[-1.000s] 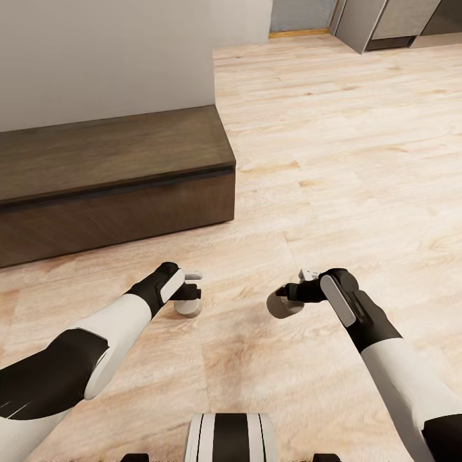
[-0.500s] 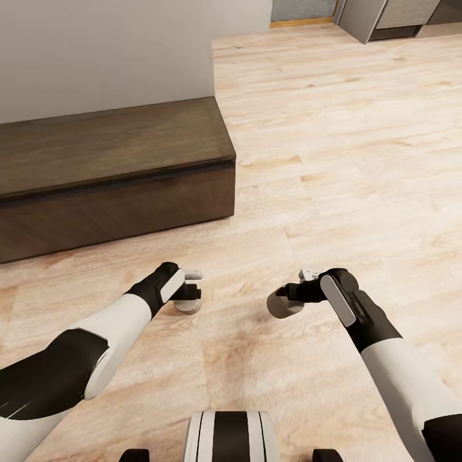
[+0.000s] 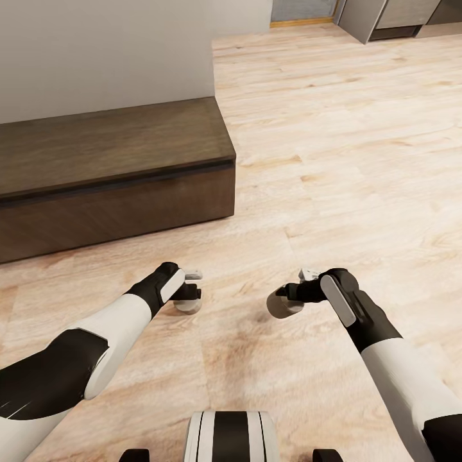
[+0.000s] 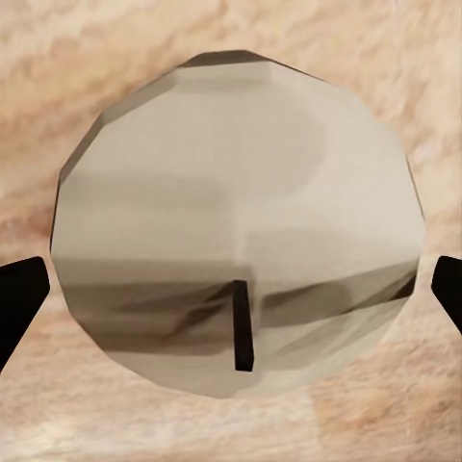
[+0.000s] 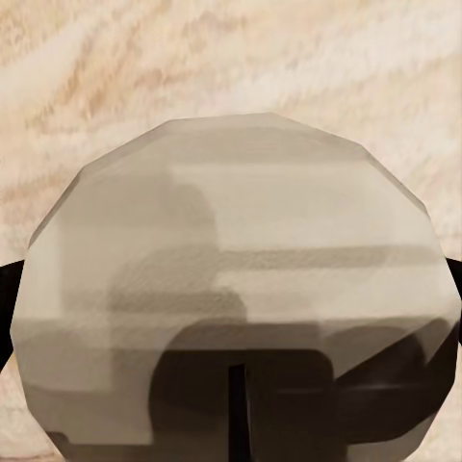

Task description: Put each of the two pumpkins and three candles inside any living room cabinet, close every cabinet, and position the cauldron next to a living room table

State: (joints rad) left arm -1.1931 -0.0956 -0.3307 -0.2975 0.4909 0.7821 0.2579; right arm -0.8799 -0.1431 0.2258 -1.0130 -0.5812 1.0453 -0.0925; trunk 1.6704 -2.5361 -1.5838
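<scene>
My left gripper (image 3: 188, 296) is open just above a squat grey candle (image 3: 188, 307), which stands on the wooden floor. The left wrist view looks down on that candle's top (image 4: 236, 221) and short dark wick, with a dark fingertip (image 4: 19, 300) at each side. My right gripper (image 3: 288, 295) is shut on a second candle (image 3: 280, 305), whose pale top (image 5: 236, 279) looms large in the right wrist view. The long low dark-brown cabinet (image 3: 109, 173) stands against the wall ahead on the left, its front closed.
Light wooden floor (image 3: 346, 160) stretches ahead and to the right of the cabinet. A pale wall (image 3: 102, 51) rises behind the cabinet. Grey kitchen units (image 3: 385, 16) stand far off at the back right. My base (image 3: 231, 436) shows at the lower edge.
The head view shifted slightly a second ago, so the cabinet sits a little higher in the picture. Both arms and the candle in my right gripper hold the same pose.
</scene>
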